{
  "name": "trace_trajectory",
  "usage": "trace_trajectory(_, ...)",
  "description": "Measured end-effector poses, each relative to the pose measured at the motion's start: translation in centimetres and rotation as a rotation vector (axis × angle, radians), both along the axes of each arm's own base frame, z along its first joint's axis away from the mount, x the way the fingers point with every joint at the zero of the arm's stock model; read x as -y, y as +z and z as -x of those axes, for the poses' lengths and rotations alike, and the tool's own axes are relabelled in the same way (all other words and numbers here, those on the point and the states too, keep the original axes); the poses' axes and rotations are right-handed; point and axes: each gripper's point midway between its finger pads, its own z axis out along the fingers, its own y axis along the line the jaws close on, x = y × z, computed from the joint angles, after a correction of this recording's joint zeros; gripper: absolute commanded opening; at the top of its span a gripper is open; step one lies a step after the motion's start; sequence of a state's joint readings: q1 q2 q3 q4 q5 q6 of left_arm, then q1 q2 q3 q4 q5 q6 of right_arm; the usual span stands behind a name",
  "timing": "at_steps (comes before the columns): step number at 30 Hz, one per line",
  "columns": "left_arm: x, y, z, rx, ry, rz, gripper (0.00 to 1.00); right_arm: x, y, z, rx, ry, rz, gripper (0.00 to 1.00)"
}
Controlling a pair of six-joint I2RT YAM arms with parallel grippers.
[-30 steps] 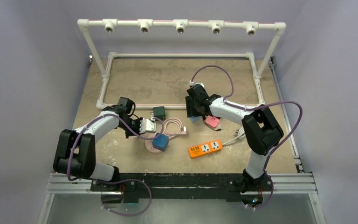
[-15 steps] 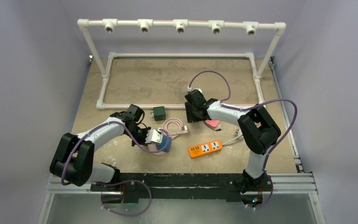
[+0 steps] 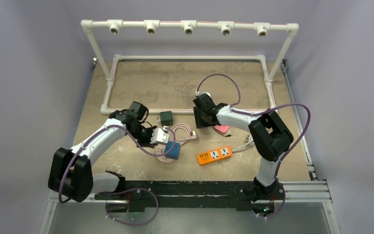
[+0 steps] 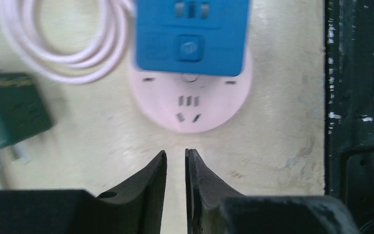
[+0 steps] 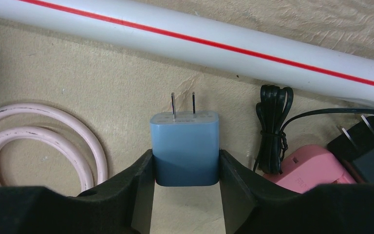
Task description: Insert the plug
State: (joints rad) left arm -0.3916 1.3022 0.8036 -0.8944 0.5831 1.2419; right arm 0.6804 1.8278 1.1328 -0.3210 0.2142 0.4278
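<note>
The right gripper (image 5: 185, 157) was clamped on the plug (image 5: 185, 141). Its fingers (image 5: 143, 180) pressed the two sides of the light-blue body, and the darker rear half sat between the jaws. The two prongs stuck out ahead of the tips, aimed at the white pipe (image 5: 199, 39) that ran across beyond them. The plug was low over the table. Left of the jaws curled the pink cable (image 5: 39, 141). Right of them lay a tied black cord (image 5: 271, 126) and a pink case (image 5: 311, 168).

The left gripper (image 4: 175, 155) held nothing, and its jaws stood only a slit apart above bare table. Straight ahead of the tips lay the round pink socket (image 4: 190, 109). A blue block (image 4: 192, 36) sat on the socket's far part, clear of the fingers. Left of the jaws was a blurred green box (image 4: 9, 107).

In the top view the orange strip (image 3: 215, 155) lay well apart from both pairs of jaws, on the base side of the right gripper.
</note>
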Motion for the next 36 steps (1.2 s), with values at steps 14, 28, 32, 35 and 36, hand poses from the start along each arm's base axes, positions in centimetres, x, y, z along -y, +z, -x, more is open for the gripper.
trace_trajectory(14, -1.6, 13.0, -6.1, 0.534, 0.065, 0.161, 0.95, -6.6, 13.2, 3.3, 0.071, 0.380, -0.368, 0.22)
trace_trajectory(28, -0.4, 18.2, -5.5, 0.881, -0.159, 0.233, 0.99, -17.6, 22.3, 12.3, -0.013, 0.944, -0.694, 0.22)
trace_trajectory(32, -0.2, 18.4, -4.3, 0.903, -0.237, 0.233, 0.83, -18.6, 21.4, 13.2, -0.068, 0.988, -0.698, 0.22)
trace_trajectory(35, -0.1, 18.8, -3.6, 0.919, -0.282, 0.234, 0.64, -18.8, 21.1, 13.4, -0.090, 0.993, -0.697, 0.23)
trace_trajectory(36, -0.1, 18.9, -3.4, 0.921, -0.294, 0.233, 0.61, -18.8, 21.1, 13.4, -0.092, 0.994, -0.697, 0.23)
